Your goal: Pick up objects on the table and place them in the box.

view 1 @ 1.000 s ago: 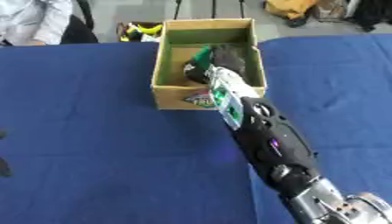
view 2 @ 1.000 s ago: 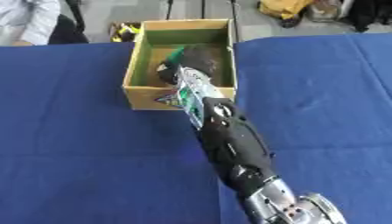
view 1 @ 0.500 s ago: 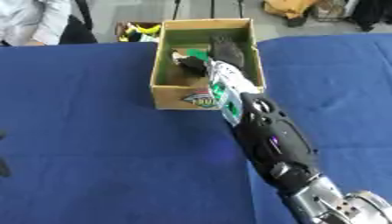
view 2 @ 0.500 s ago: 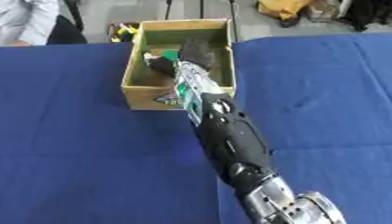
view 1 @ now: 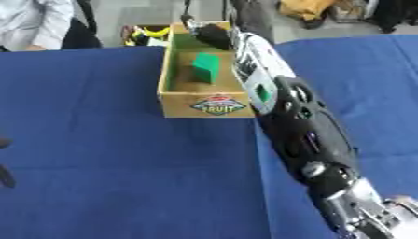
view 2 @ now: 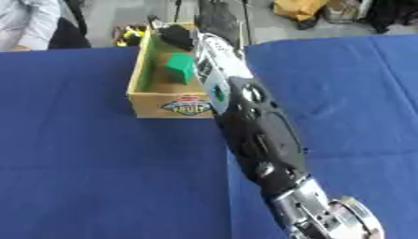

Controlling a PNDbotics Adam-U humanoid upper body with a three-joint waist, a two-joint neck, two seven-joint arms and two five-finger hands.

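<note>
Inside the box (view 1: pixel 171 70), green block (view 1: pixel 205 67), roughly cube-shaped.

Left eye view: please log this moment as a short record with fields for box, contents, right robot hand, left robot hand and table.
box: cardboard box with a fruit label, on the blue tablecloth
contents: green block lying inside
right robot hand: right robot hand over the box's far end, apart from the green block; finger pose unclear
left robot hand: dark fingertips at the lower left edge
</note>
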